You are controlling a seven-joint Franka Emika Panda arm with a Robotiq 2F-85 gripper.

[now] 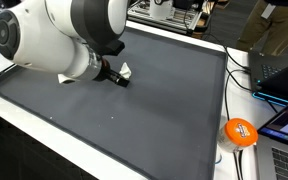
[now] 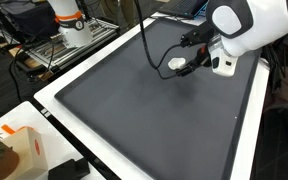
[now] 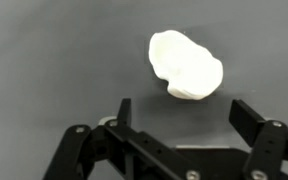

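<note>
The wide-open, empty gripper (image 3: 181, 108) is hovering close over the white lump (image 3: 187, 65) lying toward the dark mat's (image 2: 134, 110) far edge, and is best centring its jaws evenly around it before descending.

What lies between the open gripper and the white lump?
Nothing but bare grey mat, as the wrist view shows; gripper and white lump stand apart.
</note>
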